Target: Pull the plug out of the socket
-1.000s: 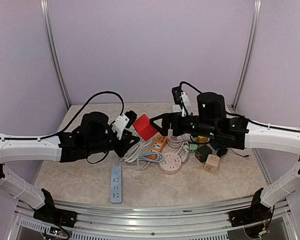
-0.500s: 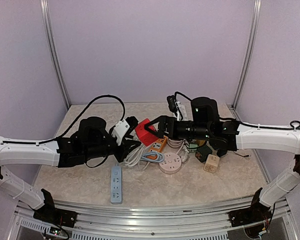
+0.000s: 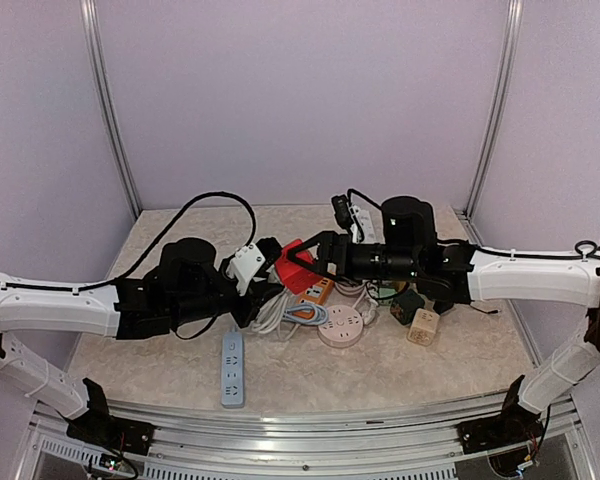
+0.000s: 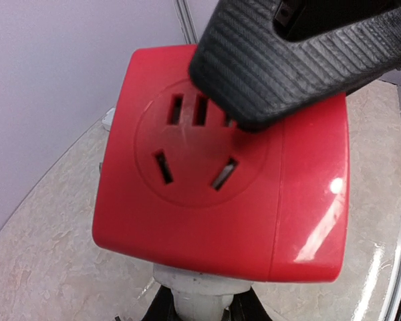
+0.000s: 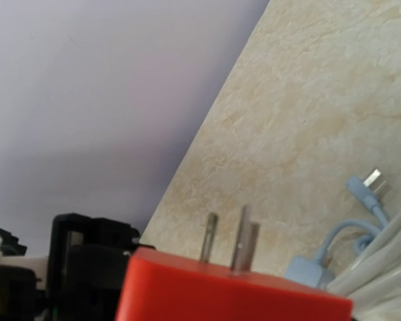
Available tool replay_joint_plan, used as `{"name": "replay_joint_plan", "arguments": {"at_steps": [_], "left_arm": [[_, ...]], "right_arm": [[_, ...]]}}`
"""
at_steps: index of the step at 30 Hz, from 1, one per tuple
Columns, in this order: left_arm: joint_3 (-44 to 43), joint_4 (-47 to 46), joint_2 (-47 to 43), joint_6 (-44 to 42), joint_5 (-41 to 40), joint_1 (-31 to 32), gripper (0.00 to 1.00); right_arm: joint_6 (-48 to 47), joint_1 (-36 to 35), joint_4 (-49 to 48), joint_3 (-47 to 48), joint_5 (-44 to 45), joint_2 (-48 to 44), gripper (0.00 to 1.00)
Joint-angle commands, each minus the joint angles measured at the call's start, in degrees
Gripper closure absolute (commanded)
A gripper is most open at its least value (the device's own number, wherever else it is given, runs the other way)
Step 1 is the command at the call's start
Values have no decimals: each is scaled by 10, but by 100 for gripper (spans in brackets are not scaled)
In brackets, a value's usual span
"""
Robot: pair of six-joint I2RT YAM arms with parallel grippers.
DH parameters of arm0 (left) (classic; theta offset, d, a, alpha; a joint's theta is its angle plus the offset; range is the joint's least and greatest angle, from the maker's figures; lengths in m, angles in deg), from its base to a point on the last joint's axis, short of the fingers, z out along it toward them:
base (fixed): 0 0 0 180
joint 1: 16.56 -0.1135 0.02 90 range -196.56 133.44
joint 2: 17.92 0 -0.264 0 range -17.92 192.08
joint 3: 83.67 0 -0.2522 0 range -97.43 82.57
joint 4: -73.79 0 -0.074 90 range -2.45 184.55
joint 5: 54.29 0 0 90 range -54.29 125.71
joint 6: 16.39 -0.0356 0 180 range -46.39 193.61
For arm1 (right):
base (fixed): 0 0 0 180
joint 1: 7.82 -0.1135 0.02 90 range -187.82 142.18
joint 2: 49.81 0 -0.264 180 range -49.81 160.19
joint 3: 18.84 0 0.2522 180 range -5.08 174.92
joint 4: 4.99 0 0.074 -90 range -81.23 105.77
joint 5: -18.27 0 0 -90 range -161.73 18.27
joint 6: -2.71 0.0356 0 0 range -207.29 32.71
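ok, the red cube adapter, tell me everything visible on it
Glossy red plastic cube with rounded edges. One face has a round recess with socket slots; a ribbed black finger of the right claw lies across its top. A white plug enters its lower side, pinched in the left claw. The right wrist view shows metal prongs on another face. It hangs clear of the table.

What you can't make out at the grip
The plug (image 4: pixel 199 294) in the left gripper (image 4: pixel 200 311) is cut off by the edge. Above it, the right gripper (image 3: pixel 316 257) covers some slots of the socket (image 4: pixel 220 180), its hold unclear.
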Motion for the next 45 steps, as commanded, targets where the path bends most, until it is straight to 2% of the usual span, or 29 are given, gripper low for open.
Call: {"name": "replay_joint_plan", "arguments": {"at_steps": [1,5,8,11,15,20,24,36,45], "left_arm": [[-17,-52,1,-16,-24,9,100],[-18,-53,1,-20,-28,10,100],[-17,-53,-1,-22,-25,11,100],[-17,-50,-3,-23,-15,11,100],[-18,-43,-6,-23,3,11,100],[-27,-19,-6,-23,32,11,100],[-24,-19,0,-29,19,14,100],[-12,-156,21,20,-38,37,100],[-14,-195,58,32,-56,46,100]], "right_arm": [[23,7,-14,-10,-24,18,14],[30,10,-21,-12,-42,26,12],[35,11,-31,-14,-47,25,22],[47,17,-52,-23,-55,23,41],[53,25,-62,-30,-61,20,73],[51,34,-56,-31,-61,12,99],[62,41,-68,-40,-58,3,100],[108,45,-151,-71,-18,-43,100],[115,45,-187,-71,-12,-56,100]]}}
